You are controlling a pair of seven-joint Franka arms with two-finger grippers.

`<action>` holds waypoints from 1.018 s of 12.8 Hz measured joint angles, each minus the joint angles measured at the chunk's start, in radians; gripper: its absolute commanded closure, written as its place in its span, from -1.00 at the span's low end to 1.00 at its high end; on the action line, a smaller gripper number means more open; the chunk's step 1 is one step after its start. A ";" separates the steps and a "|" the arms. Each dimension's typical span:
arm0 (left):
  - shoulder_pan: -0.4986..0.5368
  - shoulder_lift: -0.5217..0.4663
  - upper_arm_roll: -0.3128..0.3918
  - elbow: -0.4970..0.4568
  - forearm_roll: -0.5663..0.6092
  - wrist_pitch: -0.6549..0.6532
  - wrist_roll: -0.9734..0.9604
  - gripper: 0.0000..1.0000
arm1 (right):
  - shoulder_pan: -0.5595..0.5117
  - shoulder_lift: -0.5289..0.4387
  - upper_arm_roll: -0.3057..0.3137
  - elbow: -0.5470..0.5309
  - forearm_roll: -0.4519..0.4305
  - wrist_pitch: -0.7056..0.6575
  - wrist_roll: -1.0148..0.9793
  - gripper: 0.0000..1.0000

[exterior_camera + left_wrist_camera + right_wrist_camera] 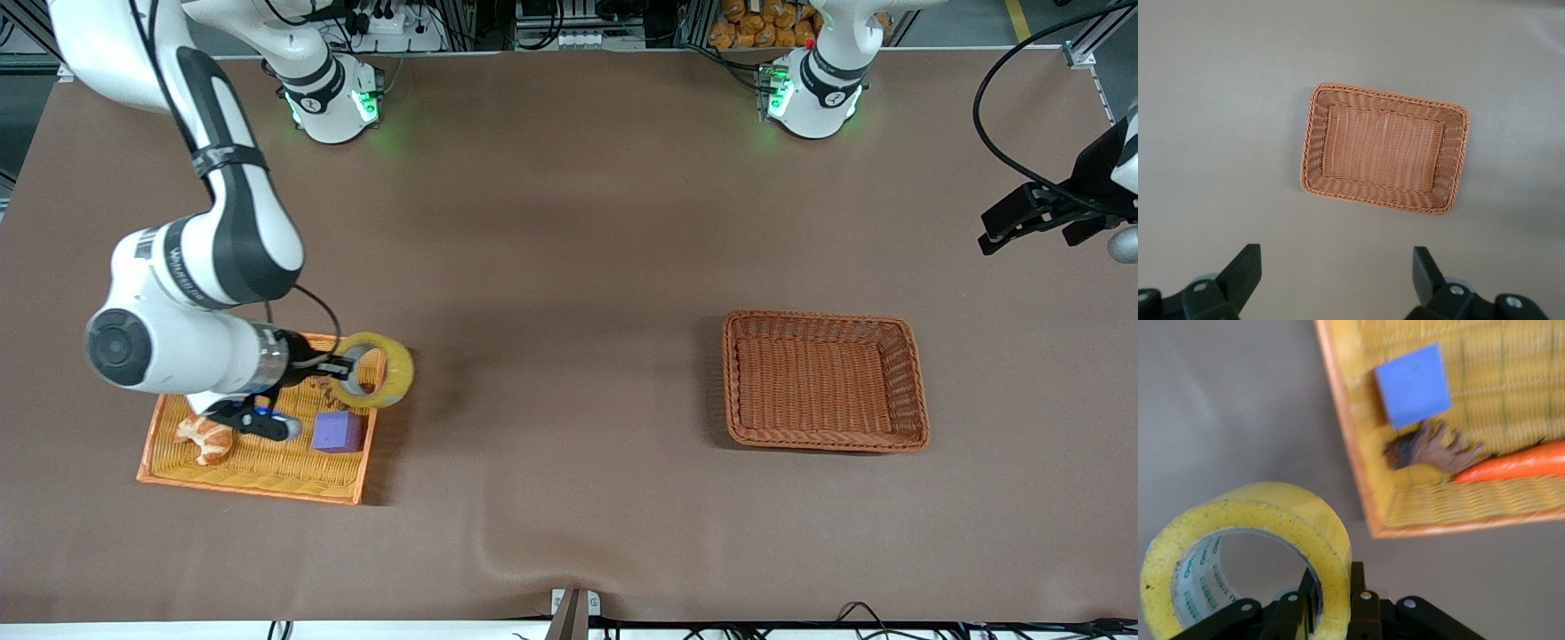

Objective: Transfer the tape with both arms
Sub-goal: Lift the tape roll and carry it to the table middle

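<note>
Holding the tape clear of the tray, the right gripper has its fingers pinched together on the roll's wall — one finger inside the hole, one outside, as the right wrist view shows. The roll hangs in the air over the tray's rim at the corner toward the table's middle, partly over bare table. It hangs roughly flat in the grip, its hole facing mostly upward.

Below and beside the gripper, the tray holds a purple cube, a croissant, an orange carrot-like piece and a small brown item that I cannot identify. None of these touches the tape.

The left gripper waits high over the table's edge at the left arm's end, fingers spread wide and empty. Its wrist view looks down on the empty basket, which lies well apart from the right gripper, toward the left arm's end.

Assessment: pickup is done — the roll is lifted and secured. Remaining, as I judge it, are the carry toward the table's middle, the handover to the left gripper, and placement, presumably in the basket. The task is in its early part. The left arm is not yet positioned to receive.
</note>
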 measured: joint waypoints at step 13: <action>-0.005 0.017 -0.001 0.000 0.000 0.010 0.000 -1.00 | 0.404 0.222 -0.001 -0.035 0.010 0.590 0.537 0.53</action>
